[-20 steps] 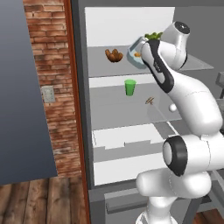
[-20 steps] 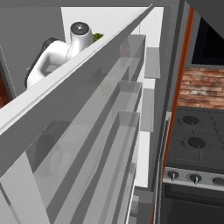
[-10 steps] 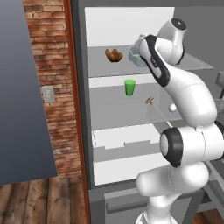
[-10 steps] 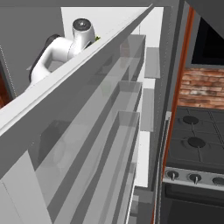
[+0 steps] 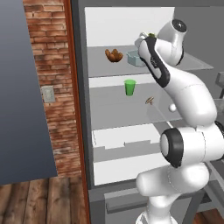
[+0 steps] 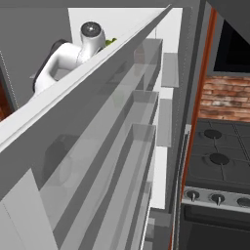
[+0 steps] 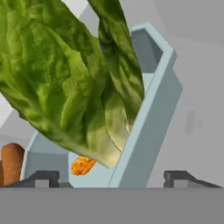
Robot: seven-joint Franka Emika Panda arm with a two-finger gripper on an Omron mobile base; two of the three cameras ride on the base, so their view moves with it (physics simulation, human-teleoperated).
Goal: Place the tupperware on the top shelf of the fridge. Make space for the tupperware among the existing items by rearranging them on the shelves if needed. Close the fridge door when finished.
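- In the left base view we see the tupperware point(image 5: 134, 58), a pale blue box, resting on the top shelf point(image 5: 192, 64) of the fridge, just right of the brown croissant point(image 5: 113, 55) and partly behind the arm's wrist.
- Our gripper point(image 7: 112, 177) stands wide: in the hand view its two dark fingertips point(image 7: 41, 177) sit well apart at the bottom, one on each side of the box's right long wall, and neither pad seems to press a wall. We judge the box to be released, not held.
- The relation that matters: the box lies straight ahead of the gripper, its right long wall between the spread tips, its open top full of green lettuce point(image 7: 74, 74) with a small orange piece point(image 7: 82, 165) on its floor. One long wall of the box runs away from us on a slant, up and to the right.
- So the way out, as we judge it, is straight back along the hand's own line, away from the box. A sideways pull could catch a fingertip on a wall and drag the box toward the shelf edge.
- On the shelf below stand a green cup point(image 5: 130, 87), a tiny brown thing point(image 5: 149, 100) and a small white ball point(image 5: 172, 107), all well apart from the gripper.
- The fridge door point(image 6: 97, 146) stands open, its inner racks filling the right base view; shutting it is what remains, in our estimate.
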